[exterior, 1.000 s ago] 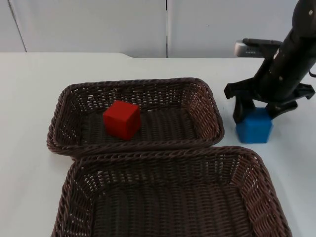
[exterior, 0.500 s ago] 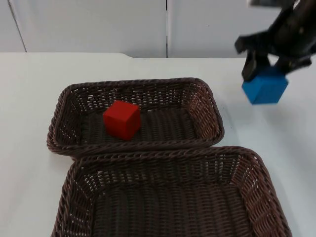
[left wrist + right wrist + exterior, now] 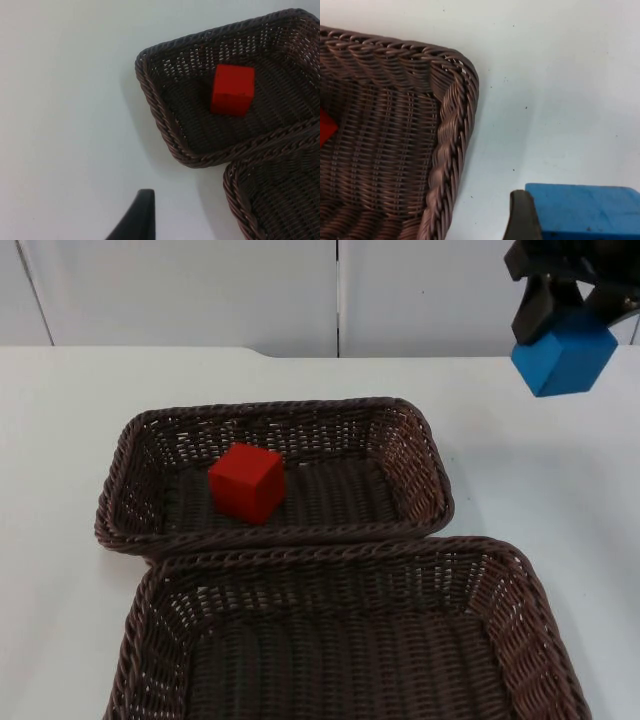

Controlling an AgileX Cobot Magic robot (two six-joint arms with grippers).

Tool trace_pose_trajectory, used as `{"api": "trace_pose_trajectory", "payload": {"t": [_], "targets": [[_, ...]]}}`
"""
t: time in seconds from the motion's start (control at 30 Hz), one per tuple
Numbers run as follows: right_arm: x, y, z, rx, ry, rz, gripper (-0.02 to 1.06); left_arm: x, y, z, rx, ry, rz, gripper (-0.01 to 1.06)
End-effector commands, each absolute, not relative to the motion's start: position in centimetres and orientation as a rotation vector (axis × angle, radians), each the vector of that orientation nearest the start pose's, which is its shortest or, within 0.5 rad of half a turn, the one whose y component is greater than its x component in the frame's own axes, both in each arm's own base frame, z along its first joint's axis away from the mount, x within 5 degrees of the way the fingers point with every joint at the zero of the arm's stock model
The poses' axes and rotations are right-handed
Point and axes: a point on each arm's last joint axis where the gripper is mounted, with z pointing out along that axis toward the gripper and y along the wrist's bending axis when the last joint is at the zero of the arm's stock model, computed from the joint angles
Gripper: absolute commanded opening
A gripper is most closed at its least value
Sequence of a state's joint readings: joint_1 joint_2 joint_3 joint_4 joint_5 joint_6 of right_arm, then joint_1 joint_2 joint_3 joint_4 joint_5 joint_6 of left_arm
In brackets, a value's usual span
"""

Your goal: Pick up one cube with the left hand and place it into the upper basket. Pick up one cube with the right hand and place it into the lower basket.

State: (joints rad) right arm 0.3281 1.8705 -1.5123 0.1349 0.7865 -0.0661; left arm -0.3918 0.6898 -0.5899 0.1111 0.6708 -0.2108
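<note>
My right gripper [image 3: 566, 302] is shut on a blue cube [image 3: 564, 352] and holds it high above the table, to the right of the upper basket [image 3: 430, 455]. The right wrist view has the blue cube [image 3: 582, 212] against a black fingertip [image 3: 521, 217], with the upper basket's corner [image 3: 455, 125] to the upper left of it. A red cube [image 3: 247, 482] lies in the left half of the upper basket; the left wrist view looks down on that red cube [image 3: 232, 90] from outside the upper basket [image 3: 155, 107]. The lower basket [image 3: 520, 570] has nothing in it. A left fingertip [image 3: 136, 220] hangs over bare table, left of the baskets.
Both dark wicker baskets sit side by side, their long rims touching, with the lower basket [image 3: 235, 185] nearest the camera. White table [image 3: 60, 430] lies open to the left and right of them. The grey partition wall [image 3: 200, 290] closes the far edge.
My right gripper has lifted the blue cube off the table and carried it up and slightly to the right. The red cube and both baskets have stayed put.
</note>
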Motion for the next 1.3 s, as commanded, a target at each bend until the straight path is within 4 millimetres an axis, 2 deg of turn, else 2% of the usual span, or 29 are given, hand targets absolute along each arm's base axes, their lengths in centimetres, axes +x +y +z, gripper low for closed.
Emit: {"api": "trace_pose_trajectory", "payload": {"t": [0.0, 0.2, 0.4, 0.53, 0.57, 0.7, 0.77, 0.9, 0.93, 1.07, 1.1, 1.13, 1.27], "targets": [[38.5, 14.3, 26.4, -0.481, 2.586, 0.241, 0.00, 12.0, -4.3, 29.4, 0.263, 2.239, -0.202, 0.98], [38.0, 14.8, 26.3, -0.520, 2.606, 0.239, 0.00, 12.0, -4.3, 29.4, 0.263, 2.239, -0.202, 0.98], [36.9, 17.0, 26.2, -0.660, 2.599, 0.242, 0.00, 12.0, -4.3, 29.4, 0.263, 2.239, -0.202, 0.98], [35.6, 19.5, 26.1, -0.791, 2.575, 0.208, 0.00, 12.0, -4.3, 29.4, 0.263, 2.239, -0.202, 0.98], [35.6, 19.5, 26.1, -0.791, 2.575, 0.208, 0.00, 12.0, -4.3, 29.4, 0.263, 2.239, -0.202, 0.98], [33.5, 22.7, 26.1, -0.939, 2.539, 0.205, 0.00, 12.0, -4.3, 29.4, 0.264, 2.239, -0.200, 0.98], [33.0, 23.4, 26.1, -0.968, 2.526, 0.206, 0.00, 12.0, -4.3, 29.4, 0.264, 2.239, -0.200, 0.98], [30.6, 26.7, 26.2, -1.095, 2.461, 0.233, 0.00, 12.0, -4.3, 29.4, 0.264, 2.239, -0.200, 0.98], [30.6, 26.7, 26.2, -1.095, 2.461, 0.233, 0.00, 12.0, -4.3, 29.4, 0.264, 2.239, -0.200, 0.98], [28.2, 29.4, 26.2, -1.219, 2.386, 0.236, 0.00, 12.0, -4.3, 29.4, 0.264, 2.239, -0.200, 0.98], [28.2, 29.4, 26.2, -1.219, 2.386, 0.236, 0.00, 12.0, -4.3, 29.4, 0.264, 2.239, -0.200, 0.98], [27.1, 30.4, 26.2, -1.262, 2.365, 0.244, 0.00, 12.0, -4.3, 29.4, 0.264, 2.239, -0.200, 0.98], [25.7, 31.6, 26.2, -1.321, 2.340, 0.254, 0.00, 12.0, -4.3, 29.4, 0.264, 2.239, -0.200, 0.98]]}}
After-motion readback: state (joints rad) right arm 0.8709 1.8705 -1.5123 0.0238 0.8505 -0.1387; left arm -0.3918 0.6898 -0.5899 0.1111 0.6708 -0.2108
